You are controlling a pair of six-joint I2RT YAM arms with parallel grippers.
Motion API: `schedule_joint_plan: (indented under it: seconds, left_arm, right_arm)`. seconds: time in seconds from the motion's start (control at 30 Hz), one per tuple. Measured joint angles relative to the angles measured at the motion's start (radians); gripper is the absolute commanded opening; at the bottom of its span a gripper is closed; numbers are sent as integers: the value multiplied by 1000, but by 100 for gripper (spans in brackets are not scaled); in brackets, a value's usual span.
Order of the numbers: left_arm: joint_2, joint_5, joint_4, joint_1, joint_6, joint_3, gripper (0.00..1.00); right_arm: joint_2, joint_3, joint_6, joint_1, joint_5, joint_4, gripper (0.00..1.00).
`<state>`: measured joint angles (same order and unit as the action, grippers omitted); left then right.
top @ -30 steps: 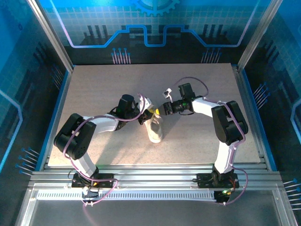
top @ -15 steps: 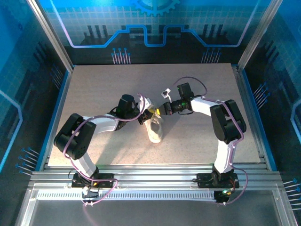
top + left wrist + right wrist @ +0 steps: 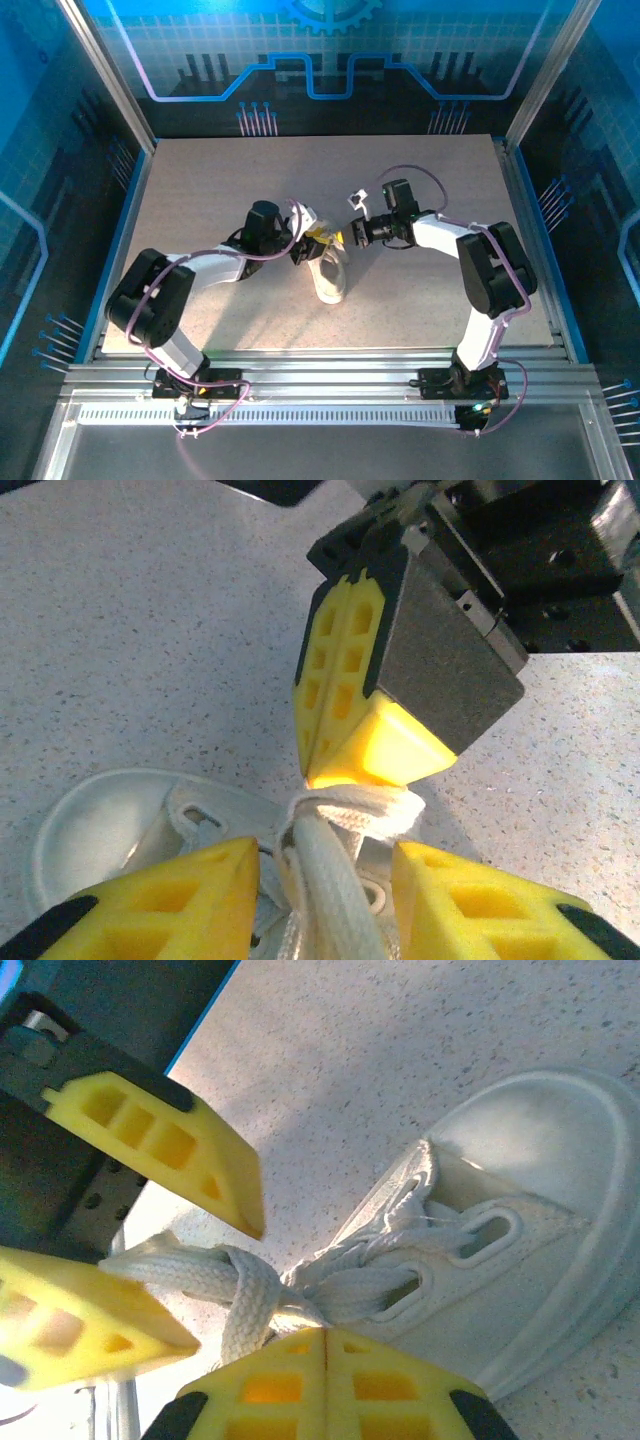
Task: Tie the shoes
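The white shoe (image 3: 331, 278) lies mid-table, toe toward the arms, with its laces (image 3: 352, 808) knotted over the tongue. My left gripper (image 3: 303, 248) is at the shoe's left, open; in the left wrist view its yellow fingers (image 3: 160, 900) stand apart with a lace strand (image 3: 330, 880) running loose between them. My right gripper (image 3: 351, 236) comes from the right, its fingers (image 3: 270, 1390) pressed together and pinching the laces (image 3: 250, 1295) at the knot. The shoe (image 3: 540, 1260) stands on its sole in the right wrist view.
The speckled grey table (image 3: 200, 190) has bare room around the shoe. Blue enclosure walls (image 3: 60, 150) and metal posts ring it. A small white-mounted camera sits on the right arm's wrist.
My right gripper shut on the laces at the knot. My left gripper, shut before, has opened and let its strand go. Both arms shifted slightly.
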<state>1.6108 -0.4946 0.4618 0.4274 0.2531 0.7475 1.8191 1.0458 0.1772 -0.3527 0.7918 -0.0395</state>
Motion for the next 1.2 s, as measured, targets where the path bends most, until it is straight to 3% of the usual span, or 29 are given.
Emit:
schedule_joint_plan:
  seconds: [0.33, 0.5, 0.7, 0.97, 1.03, 1.13, 1.2]
  left_arm:
    - [-205, -11, -93, -91, -83, -60, 50]
    - [-232, -11, -119, -98, -143, -104, 50]
    - [-232, 10, -128, -37, -174, -122, 56]
    - [-195, 74, -136, 45, -146, -114, 58]
    - [-173, 101, -140, 48, -138, -109, 48]
    - [-145, 127, -148, 55, -121, -87, 14]
    - [-138, 143, -160, 64, -111, -68, 0]
  right_arm:
    - [0, 0, 11, -8, -35, -41, 0]
    - [0, 0, 11, -16, -51, -45, 0]
    - [0, 0, 11, -22, -60, -44, 0]
    - [0, 0, 11, -29, -77, -43, 0]
    - [0, 0, 11, -29, -79, -43, 0]
    - [0, 0, 14, -29, -81, -43, 0]
    - [0, 0, 18, -29, -84, -43, 0]
